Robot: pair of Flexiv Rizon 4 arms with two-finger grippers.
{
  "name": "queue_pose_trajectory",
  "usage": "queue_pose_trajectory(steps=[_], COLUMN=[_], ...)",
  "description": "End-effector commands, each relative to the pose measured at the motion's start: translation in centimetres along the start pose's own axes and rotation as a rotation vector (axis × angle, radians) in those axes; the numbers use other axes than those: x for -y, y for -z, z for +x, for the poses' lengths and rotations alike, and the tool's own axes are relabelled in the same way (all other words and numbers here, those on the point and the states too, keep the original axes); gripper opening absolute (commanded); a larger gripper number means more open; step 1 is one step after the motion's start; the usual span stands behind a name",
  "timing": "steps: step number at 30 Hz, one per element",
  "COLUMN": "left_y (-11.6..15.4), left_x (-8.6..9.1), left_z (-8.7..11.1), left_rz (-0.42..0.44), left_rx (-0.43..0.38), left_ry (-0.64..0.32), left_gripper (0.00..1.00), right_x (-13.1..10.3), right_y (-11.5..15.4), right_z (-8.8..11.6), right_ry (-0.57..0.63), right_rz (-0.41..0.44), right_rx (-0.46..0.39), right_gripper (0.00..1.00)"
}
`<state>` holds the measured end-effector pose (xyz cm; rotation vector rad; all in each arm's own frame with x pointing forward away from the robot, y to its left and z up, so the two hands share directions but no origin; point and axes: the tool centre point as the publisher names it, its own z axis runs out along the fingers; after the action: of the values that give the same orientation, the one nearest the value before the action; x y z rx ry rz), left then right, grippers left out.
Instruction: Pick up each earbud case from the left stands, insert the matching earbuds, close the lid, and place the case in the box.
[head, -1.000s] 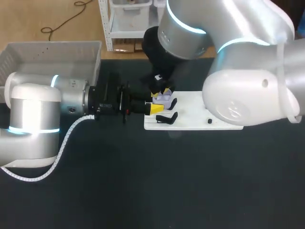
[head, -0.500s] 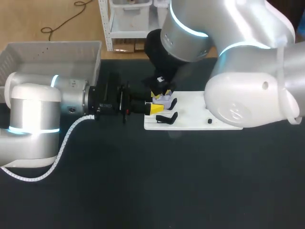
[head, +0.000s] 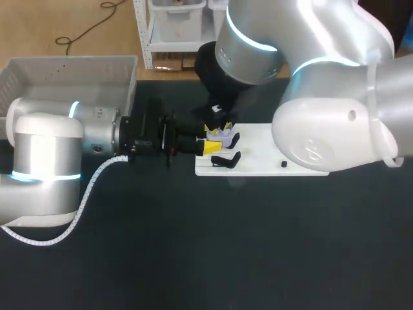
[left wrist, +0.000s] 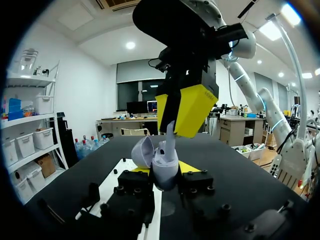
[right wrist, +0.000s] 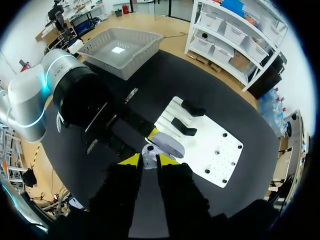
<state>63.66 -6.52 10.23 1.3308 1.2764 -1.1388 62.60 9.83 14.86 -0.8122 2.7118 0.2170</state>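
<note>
Our left gripper is clenched on the pale lilac, rounded plastic earbud case. It holds the case just over the end of the flat white stand board that lies nearest our left arm, with the black curved stands on the board just beside it.

In the left wrist view the earbud case sits with its mouth upward. Its domed lid is swung open and leans off to one side.

Our right gripper hangs directly over that mouth with its fingers pointing straight down. It appears to be pinching the small white earbud, whose stem stands upright, and the lower end of the earbud is at or just inside the opening.

We judge that the coming move depends on this vertical line-up. The earbud's long axis should match the case's pocket, so a short straight push down by the right arm should seat it while the left only braces. Any tilt could jam it against the rim.

The grey plastic box waits well beyond the same end of the board.
</note>
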Motion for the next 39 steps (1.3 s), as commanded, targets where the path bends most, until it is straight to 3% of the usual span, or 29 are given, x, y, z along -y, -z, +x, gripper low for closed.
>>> queue_pose_trajectory(steps=[1, 39], left_y=[0.00, 0.00], left_x=[0.13, 0.13], left_z=[0.00, 0.00], left_rz=[-0.005, -0.005], left_rx=[0.000, 0.000], left_ry=[-0.002, -0.002], left_gripper=[0.00, 0.00], right_x=[0.13, 0.37], right_y=[-0.01, -0.82], right_z=[-0.08, -0.12], right_ry=[-0.003, -0.007], right_rz=[0.002, 0.027], right_rx=[-0.001, -0.017], right_gripper=[0.00, 0.00])
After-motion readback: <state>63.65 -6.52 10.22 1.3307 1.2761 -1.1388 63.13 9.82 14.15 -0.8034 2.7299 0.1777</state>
